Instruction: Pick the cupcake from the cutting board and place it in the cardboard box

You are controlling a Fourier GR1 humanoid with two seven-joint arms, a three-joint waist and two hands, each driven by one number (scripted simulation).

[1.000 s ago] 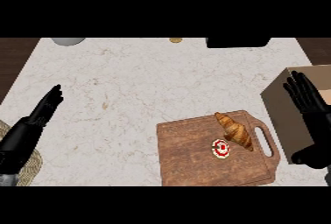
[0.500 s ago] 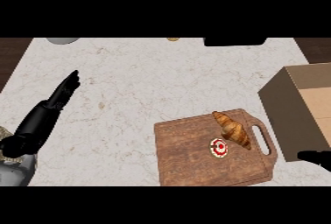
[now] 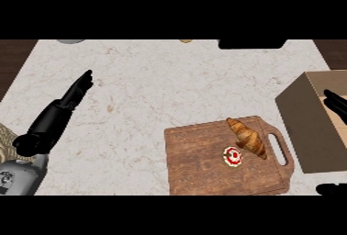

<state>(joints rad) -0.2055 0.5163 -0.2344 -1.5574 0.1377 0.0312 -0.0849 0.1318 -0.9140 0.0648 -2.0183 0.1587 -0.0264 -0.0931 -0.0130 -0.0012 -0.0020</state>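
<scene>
On the pale marble worktop (image 3: 169,82), the cupcake (image 3: 233,156) sits mid-board on the cutting board (image 3: 203,165), nearer the right hand (image 3: 336,102), whose fingers I cannot tell; left hand (image 3: 68,103) straight-fingered, far off.

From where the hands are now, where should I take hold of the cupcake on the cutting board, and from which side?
Probably from straight above, closing on the round sides of the cupcake below its red-and-white top. It stands upright on the cutting board. The croissant lies close on its right, so place the fingers front and back or come in from the bare left side. The right hand is nearer.
</scene>
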